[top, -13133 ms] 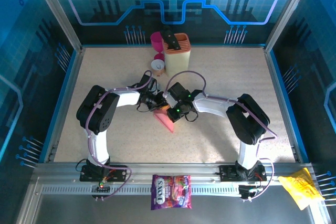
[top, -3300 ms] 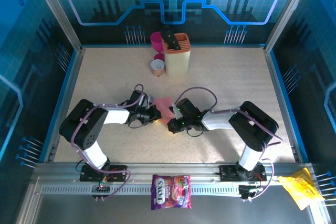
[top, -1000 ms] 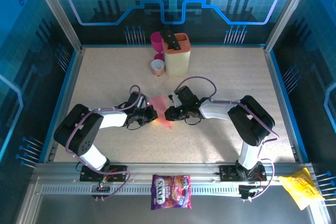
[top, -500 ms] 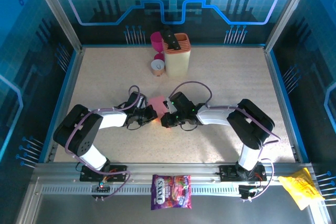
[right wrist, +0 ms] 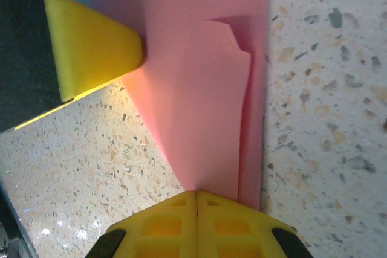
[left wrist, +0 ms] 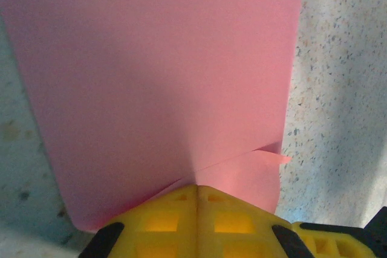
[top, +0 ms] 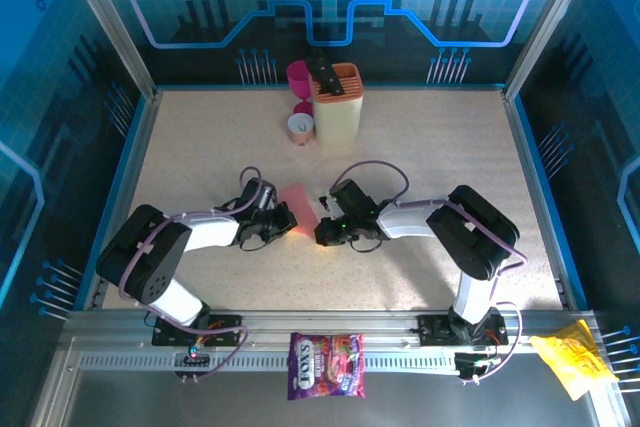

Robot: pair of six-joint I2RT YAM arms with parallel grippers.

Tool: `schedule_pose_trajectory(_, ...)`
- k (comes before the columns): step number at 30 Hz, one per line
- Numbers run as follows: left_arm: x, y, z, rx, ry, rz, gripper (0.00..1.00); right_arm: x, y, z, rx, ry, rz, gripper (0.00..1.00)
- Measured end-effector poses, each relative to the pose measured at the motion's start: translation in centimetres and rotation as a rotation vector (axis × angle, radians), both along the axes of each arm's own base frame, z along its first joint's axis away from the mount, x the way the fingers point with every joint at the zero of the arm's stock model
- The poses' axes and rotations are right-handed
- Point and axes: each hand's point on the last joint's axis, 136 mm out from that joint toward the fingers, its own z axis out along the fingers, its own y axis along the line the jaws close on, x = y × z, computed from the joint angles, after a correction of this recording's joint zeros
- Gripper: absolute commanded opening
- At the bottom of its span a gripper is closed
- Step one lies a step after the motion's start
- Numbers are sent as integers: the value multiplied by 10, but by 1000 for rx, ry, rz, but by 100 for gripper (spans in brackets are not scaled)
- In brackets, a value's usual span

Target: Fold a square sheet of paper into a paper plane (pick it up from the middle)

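The square sheet of paper (top: 298, 204) is salmon pink and folded over into a narrow layered piece. It lies on the table's middle, held between both grippers. My left gripper (top: 289, 220) is shut on its left edge. In the left wrist view the yellow jaws (left wrist: 198, 187) meet on the paper (left wrist: 157, 70), where a crease and a small loose flap show. My right gripper (top: 322, 233) is shut on the other end. In the right wrist view its jaws (right wrist: 196, 194) pinch the paper (right wrist: 199, 101), and the left gripper's yellow finger (right wrist: 91, 40) touches the far edge.
A cream knife block (top: 336, 107), a magenta cup (top: 298, 74) and a small cup (top: 300, 125) stand at the back middle. A purple candy bag (top: 326, 365) lies on the front rail, with a yellow bag (top: 570, 357) at the front right. Speckled tabletop (top: 200, 137) lies around the arms.
The right gripper has shut on the paper and shifted slightly nearer. The left arm has moved to the left, and the paper now lies between the two grippers.
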Motion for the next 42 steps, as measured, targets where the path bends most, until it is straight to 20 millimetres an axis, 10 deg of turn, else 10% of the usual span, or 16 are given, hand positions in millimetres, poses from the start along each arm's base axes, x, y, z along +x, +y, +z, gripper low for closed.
schedule_pose_trajectory(11, -22, 5, 21, 59, -40, 52, 11, 8, -5, -1, 21, 19, 10, 0)
schedule_pose_trajectory(22, -31, -34, 24, 30, -57, 11, 5, 8, -4, -2, 34, 29, 16, 0)
schedule_pose_trajectory(42, -8, -47, 17, 25, -104, 69, 1, 8, -3, -2, 38, 29, 16, 0)
